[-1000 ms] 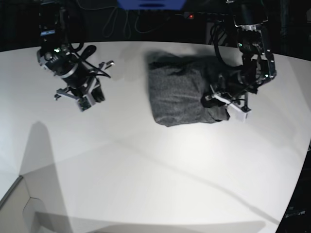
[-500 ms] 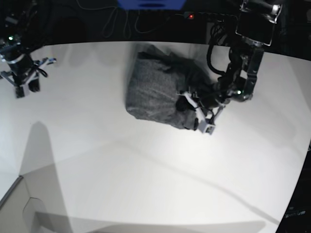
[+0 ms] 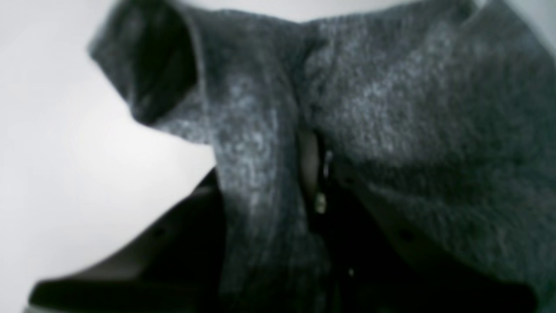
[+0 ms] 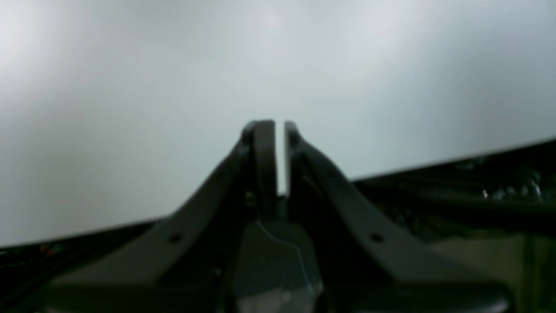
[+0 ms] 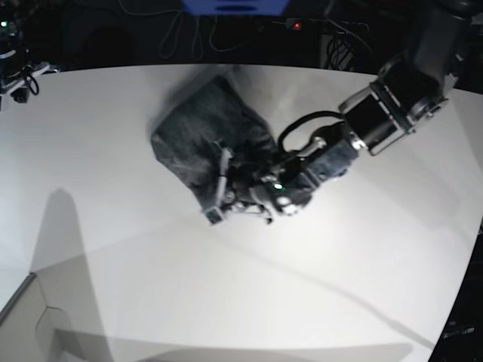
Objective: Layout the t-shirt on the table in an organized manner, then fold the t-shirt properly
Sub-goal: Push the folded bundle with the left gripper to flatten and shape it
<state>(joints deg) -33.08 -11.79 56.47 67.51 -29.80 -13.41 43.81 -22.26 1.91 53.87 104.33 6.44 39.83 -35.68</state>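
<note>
left claw (image 5: 219, 185) pinching the t-shirt (image 5: 200, 139) edge, dragging the bundle leftward across the counter (image 5: 241, 286) | right claw (image 4: 280, 126) shut, empty, retreating to counter's far-left corner | layout still pending

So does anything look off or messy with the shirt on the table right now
Yes. The t-shirt is not laid flat: it sits as a bunched, skewed lump on the table, and the left gripper is pinching a fold of it. The right gripper is shut and empty, off at the table's far edge.
</note>
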